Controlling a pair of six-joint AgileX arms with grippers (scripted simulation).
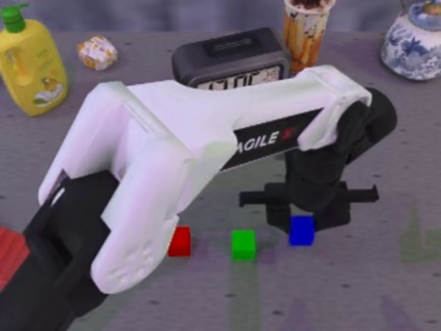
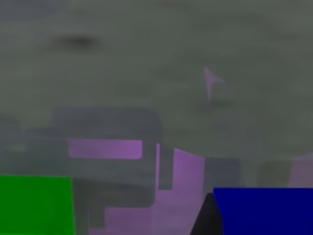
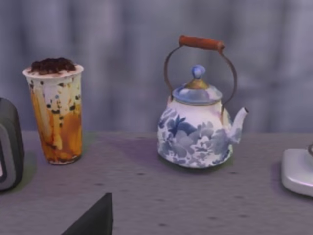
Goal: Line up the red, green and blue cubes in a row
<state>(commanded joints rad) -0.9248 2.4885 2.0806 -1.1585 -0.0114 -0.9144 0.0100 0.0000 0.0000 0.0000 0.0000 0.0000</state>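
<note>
Grey table, cubes in row

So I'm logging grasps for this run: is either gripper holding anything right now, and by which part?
It cannot be told. The left gripper sits right over the blue cube, but its fingertips are hidden. The right gripper isn't in the top view.

A grey, speckled table fills the top view, blotched here and there with faint purple and green patches. Behind its far edge runs a blurred blue-grey wall, softly streaked. Light is even, shadows soft.
</note>
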